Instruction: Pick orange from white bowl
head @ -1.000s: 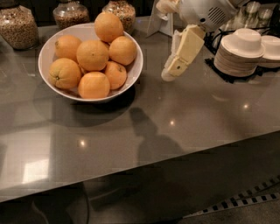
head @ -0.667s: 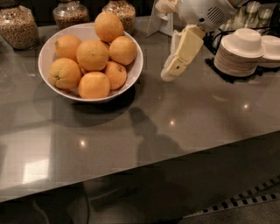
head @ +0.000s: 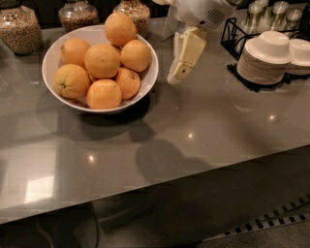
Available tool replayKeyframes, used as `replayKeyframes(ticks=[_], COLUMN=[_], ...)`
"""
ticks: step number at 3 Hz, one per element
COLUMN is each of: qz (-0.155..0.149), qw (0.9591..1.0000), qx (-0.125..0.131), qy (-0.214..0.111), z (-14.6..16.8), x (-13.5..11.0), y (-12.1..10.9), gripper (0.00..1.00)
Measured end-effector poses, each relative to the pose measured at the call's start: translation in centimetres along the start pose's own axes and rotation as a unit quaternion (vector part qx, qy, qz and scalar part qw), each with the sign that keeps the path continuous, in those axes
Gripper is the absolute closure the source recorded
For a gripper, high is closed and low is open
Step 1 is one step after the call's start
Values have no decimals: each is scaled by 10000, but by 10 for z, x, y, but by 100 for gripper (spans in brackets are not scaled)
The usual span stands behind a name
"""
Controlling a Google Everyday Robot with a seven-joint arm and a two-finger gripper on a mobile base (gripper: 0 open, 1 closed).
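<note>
Nearest the camera, at the bottom right: dark floor crossed by a black-and-white striped strip (head: pixel 271 224). Just beyond, the front edge of a glossy grey table (head: pixel 203 145), filling most of the view, dotted with small reflections of light and marked by a soft dark shadow (head: pixel 164 162) near the middle.

Further back, on the left half of the table: the white bowl (head: pixel 48 72), wide, round and glossy, standing upright, heaped with about seven fruits. In the middle of the heap, the orange (head: pixel 102 60): large, round, plain dimpled skin, resting on the fruit beneath and touching its neighbours all round. Closest to the viewer, a front orange (head: pixel 103 94). At the left, a stem-dotted orange (head: pixel 71 81). Highest and farthest back, a top orange (head: pixel 120 28), perched above the rim.

Just right of the bowl and clear of its rim: the claw (head: pixel 186 55), cream-coloured, hanging from a white arm (head: pixel 203 12) that enters at the top edge. Tilted, tip pointing down and to the left, above the table, touching neither bowl nor fruit. Open or closed: open.

At the far right, a stack of small white dishes (head: pixel 264 63), beside a black wire rack (head: pixel 232 34). Along the back edge, glass jars (head: pixel 19 26) of brown, grain-like contents. In the top right corner, small metal-lidded containers (head: pixel 271 9).
</note>
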State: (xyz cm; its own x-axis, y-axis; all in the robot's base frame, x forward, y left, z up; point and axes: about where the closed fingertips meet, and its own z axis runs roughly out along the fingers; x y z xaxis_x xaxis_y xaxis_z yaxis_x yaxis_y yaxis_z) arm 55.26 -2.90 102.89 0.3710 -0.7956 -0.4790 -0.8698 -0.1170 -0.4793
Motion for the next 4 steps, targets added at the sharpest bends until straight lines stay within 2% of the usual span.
replayKeyframes(ticks=[1, 2, 3, 4], qz=[-1051, -2237, -2489, -3343], qw=[9945, 9745, 9684, 9393], qx=[21, -155, -161, -454], qy=[23, 66, 68, 627], z=[24, 48, 50, 67], x=[-17, -41, -42, -48], y=[-22, -29, -29, -34], gripper=[0, 0, 0, 0])
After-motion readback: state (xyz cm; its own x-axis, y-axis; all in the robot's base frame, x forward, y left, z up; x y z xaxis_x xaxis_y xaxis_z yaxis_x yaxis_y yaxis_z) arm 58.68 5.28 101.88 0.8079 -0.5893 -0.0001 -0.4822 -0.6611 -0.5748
